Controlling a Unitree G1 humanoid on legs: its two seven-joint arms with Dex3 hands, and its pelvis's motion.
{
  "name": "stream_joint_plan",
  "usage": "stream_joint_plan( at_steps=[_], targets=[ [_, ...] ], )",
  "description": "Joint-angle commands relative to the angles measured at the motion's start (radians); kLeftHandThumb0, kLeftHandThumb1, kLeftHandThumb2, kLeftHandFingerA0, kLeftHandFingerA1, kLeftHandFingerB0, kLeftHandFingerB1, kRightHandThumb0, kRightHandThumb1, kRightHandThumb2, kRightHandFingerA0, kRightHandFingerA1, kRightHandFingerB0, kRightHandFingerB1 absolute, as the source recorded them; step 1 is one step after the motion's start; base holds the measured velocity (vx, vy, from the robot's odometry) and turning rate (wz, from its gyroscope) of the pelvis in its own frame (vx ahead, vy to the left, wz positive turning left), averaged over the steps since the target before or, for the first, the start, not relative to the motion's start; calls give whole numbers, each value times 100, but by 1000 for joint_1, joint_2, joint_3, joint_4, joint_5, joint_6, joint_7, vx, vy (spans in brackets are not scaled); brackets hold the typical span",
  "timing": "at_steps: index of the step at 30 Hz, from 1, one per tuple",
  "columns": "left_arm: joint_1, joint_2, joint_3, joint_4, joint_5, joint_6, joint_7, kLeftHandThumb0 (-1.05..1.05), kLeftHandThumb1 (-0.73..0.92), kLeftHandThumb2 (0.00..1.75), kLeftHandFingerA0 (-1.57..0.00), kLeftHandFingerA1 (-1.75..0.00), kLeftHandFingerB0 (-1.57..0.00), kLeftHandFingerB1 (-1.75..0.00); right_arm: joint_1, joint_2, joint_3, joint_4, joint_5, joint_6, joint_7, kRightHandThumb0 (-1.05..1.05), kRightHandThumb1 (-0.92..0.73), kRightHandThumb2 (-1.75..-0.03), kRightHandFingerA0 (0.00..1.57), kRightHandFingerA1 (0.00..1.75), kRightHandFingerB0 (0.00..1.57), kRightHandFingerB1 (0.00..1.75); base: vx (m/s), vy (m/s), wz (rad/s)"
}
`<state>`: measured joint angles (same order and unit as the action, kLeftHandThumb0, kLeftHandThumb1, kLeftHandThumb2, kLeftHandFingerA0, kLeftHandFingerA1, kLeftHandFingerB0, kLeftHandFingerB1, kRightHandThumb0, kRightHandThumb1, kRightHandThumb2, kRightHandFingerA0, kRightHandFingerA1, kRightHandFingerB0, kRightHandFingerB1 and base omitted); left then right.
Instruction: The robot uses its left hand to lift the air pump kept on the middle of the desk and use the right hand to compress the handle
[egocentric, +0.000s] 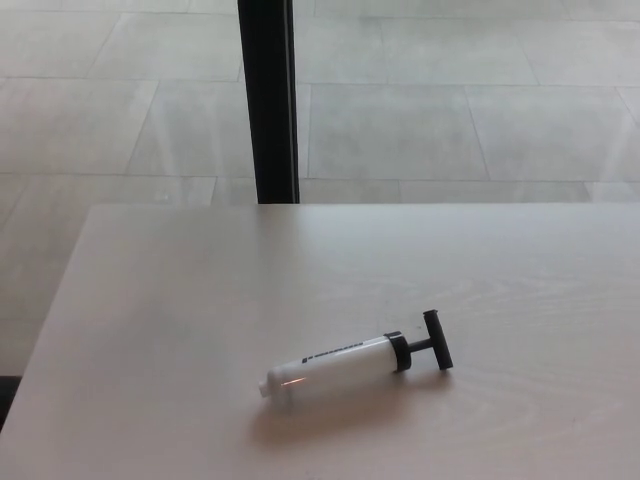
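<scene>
Neither robot hand shows up in the shot, so there's no telling their state or which one sits closer to the air pump (352, 364). The pump lies flat on the pale wood-grain desk (150, 300), about mid-desk, long axis running left-right and slightly tilted. Smooth white plastic cylinder, nozzle end left, black T-handle (435, 341) right. Behind the desk, a dark post (268, 100) and grey floor tiles (450, 100).

Air pump (340, 366): glossy white plastic barrel, matt black handle (436, 340). Desk (180, 300): pale matt wood grain.
</scene>
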<state>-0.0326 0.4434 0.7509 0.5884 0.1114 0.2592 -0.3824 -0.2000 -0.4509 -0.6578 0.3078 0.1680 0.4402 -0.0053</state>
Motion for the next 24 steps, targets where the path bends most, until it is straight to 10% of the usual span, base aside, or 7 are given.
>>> stream_joint_plan(
  at_steps=[1,8,9,10,18,19,24],
  targets=[
    [209,132,592,576,-561,-194,68,-83,69,61,-12,-49,-17,-32,234,-263,-372,430,122,-287,23,-91,-92,-80,30,81,26,55,0,0,0],
    [226,133,578,612,-492,-182,70,-84,68,61,-19,-61,-20,-34,205,-236,-403,544,155,-359,-35,-94,-91,-79,39,95,28,58,0,0,0],
    [236,128,557,618,-465,-182,56,-84,69,61,-18,-55,-20,-33,200,-208,-405,541,162,-368,-35,-85,-77,-120,43,83,25,60,0,0,0],
    [240,126,541,623,-445,-183,60,-83,69,61,-22,-53,-22,-33,192,-188,-403,547,162,-376,-49,-89,-92,-77,43,91,23,54,0,0,0],
    [220,125,539,673,-444,-180,74,-81,72,63,-24,-53,-21,-36,151,-72,-410,654,187,-396,-75,-85,-92,-73,30,81,11,54,0,0,0],
    [222,123,540,673,-449,-182,64,-78,74,62,-23,-52,-19,-36,144,-60,-408,676,194,-388,-60,-85,-72,-112,39,79,18,58,0,0,0],
    [242,126,478,685,-406,-216,77,-78,59,95,-30,-58,-17,-47,167,-22,-341,726,157,-463,9,-91,-92,-71,40,79,14,54,0,0,0]
  ],
)
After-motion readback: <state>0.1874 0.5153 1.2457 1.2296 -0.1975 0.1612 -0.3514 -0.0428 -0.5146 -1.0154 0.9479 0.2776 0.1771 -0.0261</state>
